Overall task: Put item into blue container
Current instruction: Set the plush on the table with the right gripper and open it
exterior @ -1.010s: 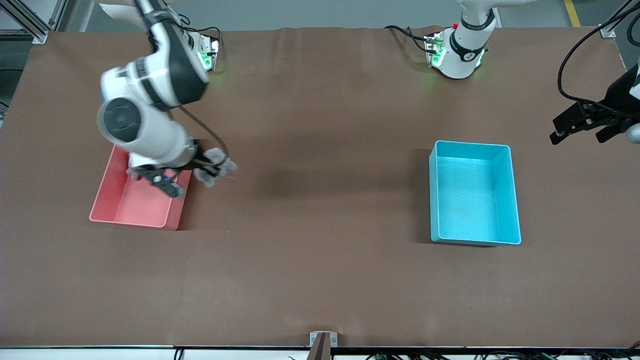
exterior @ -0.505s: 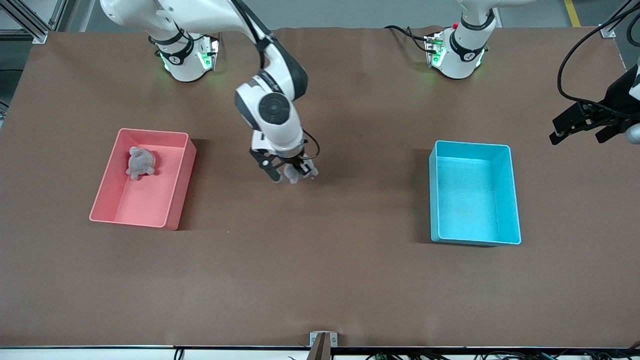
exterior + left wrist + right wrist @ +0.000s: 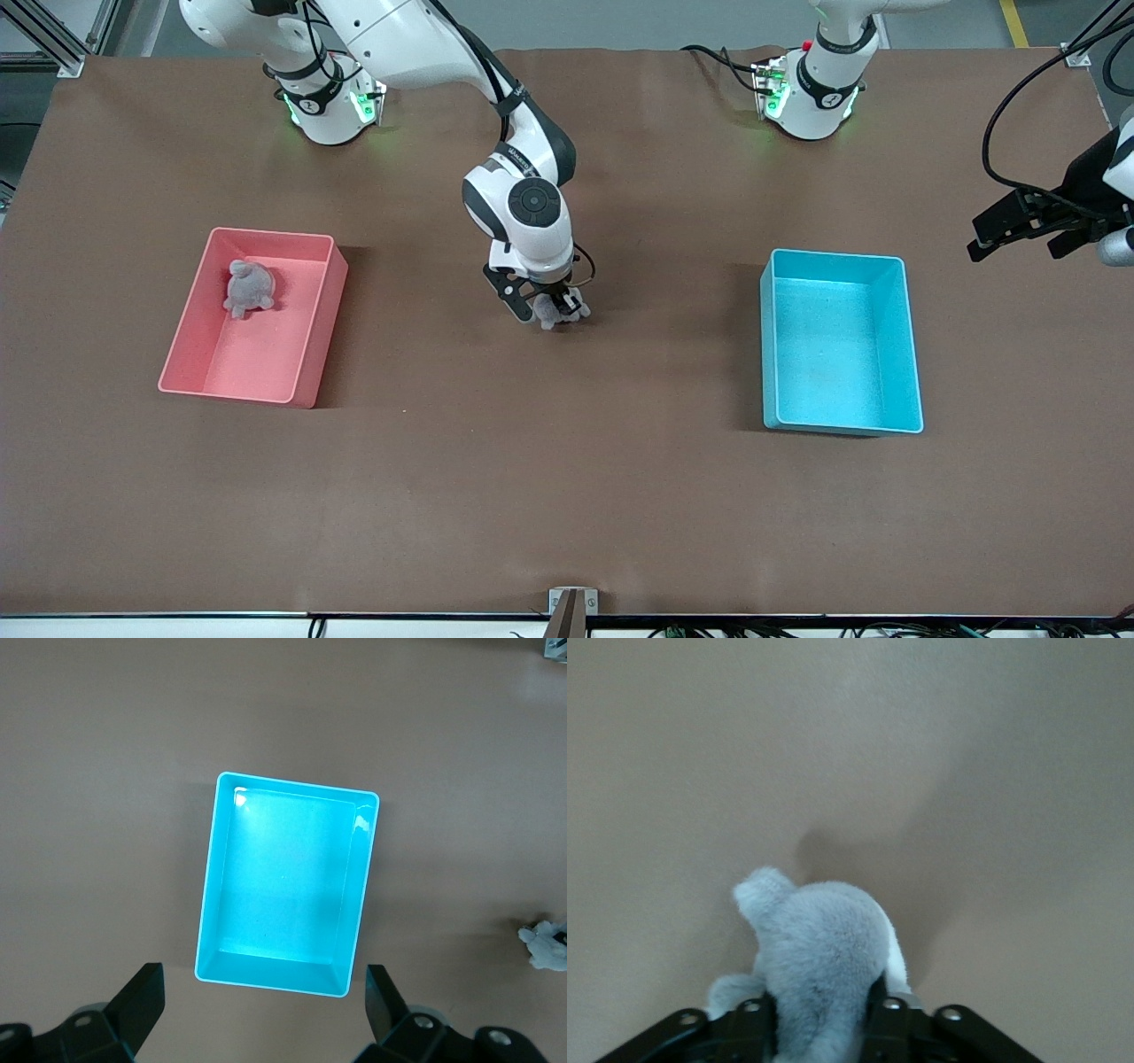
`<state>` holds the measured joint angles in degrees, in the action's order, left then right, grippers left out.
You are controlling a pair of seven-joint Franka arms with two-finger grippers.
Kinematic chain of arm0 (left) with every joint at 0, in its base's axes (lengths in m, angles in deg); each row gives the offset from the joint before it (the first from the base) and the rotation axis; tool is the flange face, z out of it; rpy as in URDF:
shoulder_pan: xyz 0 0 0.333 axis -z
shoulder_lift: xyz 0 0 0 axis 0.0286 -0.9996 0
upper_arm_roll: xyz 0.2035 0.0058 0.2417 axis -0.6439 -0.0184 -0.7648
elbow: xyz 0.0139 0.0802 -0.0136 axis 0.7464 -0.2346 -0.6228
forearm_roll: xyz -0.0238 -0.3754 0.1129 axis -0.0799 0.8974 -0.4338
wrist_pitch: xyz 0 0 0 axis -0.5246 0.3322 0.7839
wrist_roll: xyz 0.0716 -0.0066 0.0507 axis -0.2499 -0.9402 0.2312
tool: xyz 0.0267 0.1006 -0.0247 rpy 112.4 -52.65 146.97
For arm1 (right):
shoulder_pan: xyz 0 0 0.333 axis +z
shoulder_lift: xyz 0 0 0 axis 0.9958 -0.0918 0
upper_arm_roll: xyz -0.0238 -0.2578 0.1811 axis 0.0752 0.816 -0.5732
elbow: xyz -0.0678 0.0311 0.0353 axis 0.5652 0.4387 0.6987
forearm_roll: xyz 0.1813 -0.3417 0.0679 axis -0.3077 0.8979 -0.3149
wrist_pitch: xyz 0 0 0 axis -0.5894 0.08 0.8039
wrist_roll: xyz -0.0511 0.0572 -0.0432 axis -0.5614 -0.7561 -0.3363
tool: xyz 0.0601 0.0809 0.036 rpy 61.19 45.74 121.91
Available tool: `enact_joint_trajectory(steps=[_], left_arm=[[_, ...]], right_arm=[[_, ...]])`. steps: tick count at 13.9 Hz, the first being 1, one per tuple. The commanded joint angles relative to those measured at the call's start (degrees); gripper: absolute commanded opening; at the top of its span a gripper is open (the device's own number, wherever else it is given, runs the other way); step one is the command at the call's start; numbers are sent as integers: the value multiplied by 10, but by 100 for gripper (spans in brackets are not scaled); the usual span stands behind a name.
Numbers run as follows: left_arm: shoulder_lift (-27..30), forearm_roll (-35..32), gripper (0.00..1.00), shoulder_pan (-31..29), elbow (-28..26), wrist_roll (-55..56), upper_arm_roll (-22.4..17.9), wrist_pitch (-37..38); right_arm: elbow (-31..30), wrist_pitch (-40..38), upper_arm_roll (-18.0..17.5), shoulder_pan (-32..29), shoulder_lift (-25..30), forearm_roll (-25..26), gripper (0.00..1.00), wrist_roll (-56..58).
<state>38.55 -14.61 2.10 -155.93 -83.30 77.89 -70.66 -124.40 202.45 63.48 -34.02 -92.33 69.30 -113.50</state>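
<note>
Care matters now: the right gripper (image 3: 551, 312) has its jaws clamped on a grey soft toy (image 3: 554, 310) over the middle of the bench (image 3: 567, 496), between the pink bin (image 3: 314, 346) and the blue container (image 3: 895, 346), so it should let go here, setting the toy down on the bench for the left gripper to take. Its long side runs out from the jaws, with the ear end pointing away from them. Off by the bench edge, the left gripper (image 3: 1019, 232) waits with its jaws wide apart.
</note>
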Motion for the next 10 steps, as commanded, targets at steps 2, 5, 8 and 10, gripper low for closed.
enact_joint_trajectory(steps=[2, 5, 8, 10], left_arm=[[-12, -9, 100, 2, 4, 1, 1, 17], [-30, -9, 100, 4, 5, -7, 5, 27], [-56, -8, 100, 16, 6, -9, 13, 43], [-60, -2, 100, 24, 5, -1, 34, 44]], right_arm=[[8, -11, 4, -5, 8, 26, 100, -8], [5, -65, 6, -35, 54, 32, 100, 50], [-4, -138, 6, -82, 107, 32, 100, 130], [-38, -159, 6, -123, 156, 32, 100, 213]])
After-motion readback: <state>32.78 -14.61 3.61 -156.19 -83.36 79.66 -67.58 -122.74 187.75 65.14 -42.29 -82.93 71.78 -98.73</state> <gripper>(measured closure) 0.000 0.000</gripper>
